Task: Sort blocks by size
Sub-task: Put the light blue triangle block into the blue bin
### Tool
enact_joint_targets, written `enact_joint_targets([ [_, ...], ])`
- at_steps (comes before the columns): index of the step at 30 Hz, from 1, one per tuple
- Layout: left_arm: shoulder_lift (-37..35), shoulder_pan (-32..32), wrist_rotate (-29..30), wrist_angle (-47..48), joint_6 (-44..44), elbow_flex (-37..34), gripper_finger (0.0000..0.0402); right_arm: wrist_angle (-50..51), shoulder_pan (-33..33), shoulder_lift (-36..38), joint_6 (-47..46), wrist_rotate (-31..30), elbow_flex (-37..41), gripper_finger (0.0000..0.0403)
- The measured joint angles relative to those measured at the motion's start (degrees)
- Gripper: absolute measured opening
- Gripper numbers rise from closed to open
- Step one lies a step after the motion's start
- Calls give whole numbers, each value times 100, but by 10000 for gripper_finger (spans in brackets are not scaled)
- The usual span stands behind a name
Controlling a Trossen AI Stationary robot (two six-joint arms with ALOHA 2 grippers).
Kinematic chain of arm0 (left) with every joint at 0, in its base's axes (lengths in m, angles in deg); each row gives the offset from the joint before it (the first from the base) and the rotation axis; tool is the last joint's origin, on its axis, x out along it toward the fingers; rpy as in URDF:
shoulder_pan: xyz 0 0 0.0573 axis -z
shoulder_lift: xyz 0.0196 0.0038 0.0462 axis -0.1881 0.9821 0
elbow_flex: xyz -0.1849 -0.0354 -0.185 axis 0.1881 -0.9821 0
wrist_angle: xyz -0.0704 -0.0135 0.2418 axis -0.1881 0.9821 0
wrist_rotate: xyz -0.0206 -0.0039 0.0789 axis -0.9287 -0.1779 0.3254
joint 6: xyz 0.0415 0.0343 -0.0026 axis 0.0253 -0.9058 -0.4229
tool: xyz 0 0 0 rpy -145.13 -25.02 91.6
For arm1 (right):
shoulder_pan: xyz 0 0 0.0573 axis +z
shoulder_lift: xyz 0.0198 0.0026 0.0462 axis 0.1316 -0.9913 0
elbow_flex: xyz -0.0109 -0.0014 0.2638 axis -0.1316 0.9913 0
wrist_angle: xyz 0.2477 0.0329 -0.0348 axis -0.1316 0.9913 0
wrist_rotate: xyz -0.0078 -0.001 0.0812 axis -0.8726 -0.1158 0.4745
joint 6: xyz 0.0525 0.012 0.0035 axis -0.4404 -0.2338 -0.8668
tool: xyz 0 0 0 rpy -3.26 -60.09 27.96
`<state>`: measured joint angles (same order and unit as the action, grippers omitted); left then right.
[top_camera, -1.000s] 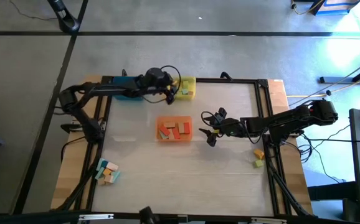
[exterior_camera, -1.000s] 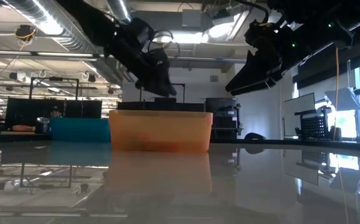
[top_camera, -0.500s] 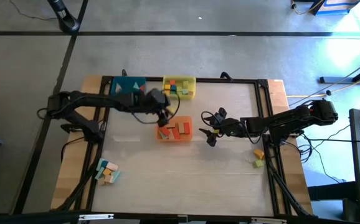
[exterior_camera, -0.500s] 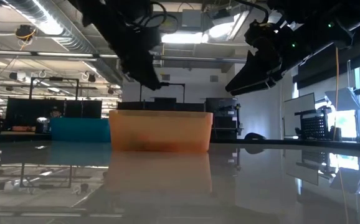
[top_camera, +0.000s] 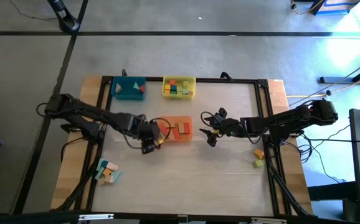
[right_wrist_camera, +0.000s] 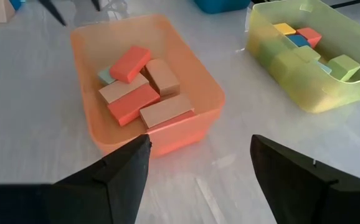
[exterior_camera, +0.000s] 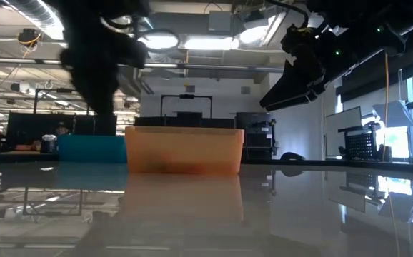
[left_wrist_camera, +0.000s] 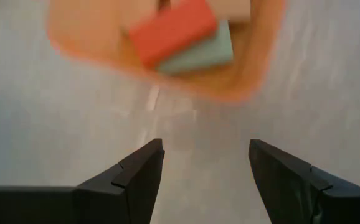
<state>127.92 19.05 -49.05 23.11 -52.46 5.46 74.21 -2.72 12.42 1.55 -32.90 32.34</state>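
I can read no brand, label or writing on anything here.

My left fingers (top_camera: 150,144) hang over the bare tabletop (top_camera: 186,180) just beside the near left corner of the orange tray (top_camera: 187,138), spread apart and grasping nothing; in my left wrist view only grey surface shows between them, with the tray's rim past their tips. My right fingers (top_camera: 208,130) hover just beside the tray's right side, also released and empty, pointing toward it.

There are three trays: the orange one mid-table, and a blue tray (top_camera: 129,94) and a yellow tray (top_camera: 179,94) side by side along the far edge. The blocks lie in five places. In the orange tray my right wrist view shows seven larger blocks (right_wrist_camera: 139,93): three red, three natural wood, and a pale green one mostly under a red one. The yellow tray holds a heap of small ones (right_wrist_camera: 307,45) in yellow, red, blue and green; I cannot count them surely. The blue tray holds a few, too small to count. A loose cluster (top_camera: 107,172) sits at the near left corner of the tabletop, and two more blocks (top_camera: 258,158) lie by the right edge, under my right arm.

In the low view the orange tray stands in front, hiding its contents.
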Motion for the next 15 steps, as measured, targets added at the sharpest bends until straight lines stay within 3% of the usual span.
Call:
enact_joint_targets([
  [8, 4, 933, -164, 919, 1448, 0, 223, -11, 0, 0, -7, 0, 0, 276],
  [15, 4, 1732, -1195, 1139, 2468, 0, 223, -17, 0, 0, -11, 0, 0, 276],
])
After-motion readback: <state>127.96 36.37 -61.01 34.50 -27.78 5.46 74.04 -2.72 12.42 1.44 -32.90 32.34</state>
